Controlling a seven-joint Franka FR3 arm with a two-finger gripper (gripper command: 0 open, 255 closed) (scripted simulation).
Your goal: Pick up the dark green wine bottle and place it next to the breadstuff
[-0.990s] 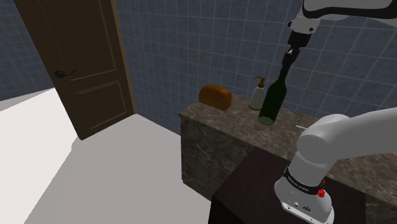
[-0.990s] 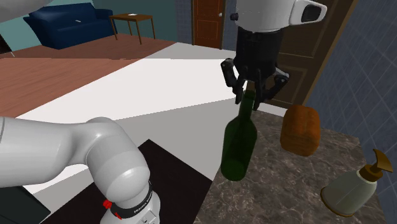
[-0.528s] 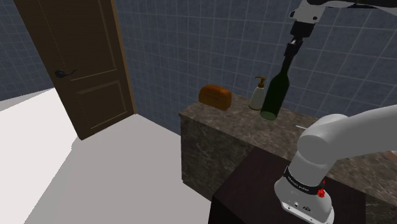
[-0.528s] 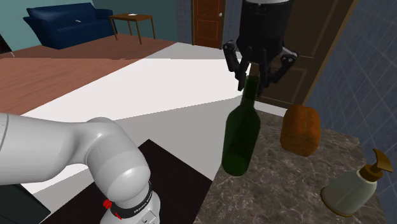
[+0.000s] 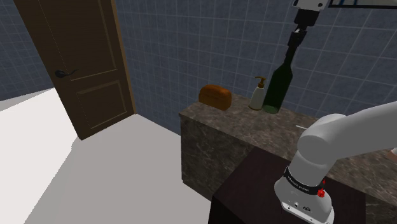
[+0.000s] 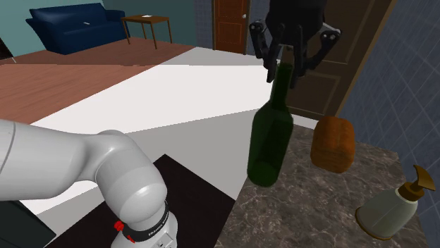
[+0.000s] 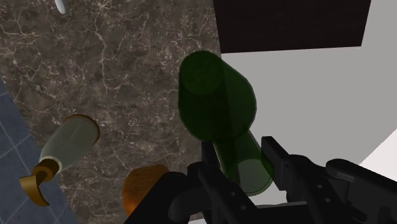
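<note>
The claw (image 6: 285,70) grips the green bottle (image 6: 270,144) by its neck over the marbled tabletop (image 6: 310,211), near the brown loaf (image 6: 334,144).

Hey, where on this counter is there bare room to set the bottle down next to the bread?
The widest bare patch of counter lies between the loaf, the soap dispenser and the floor-side edge, beside the green bottle that the hand clasps by its neck. It is most crowded in the narrower gap between loaf and dispenser.
</note>
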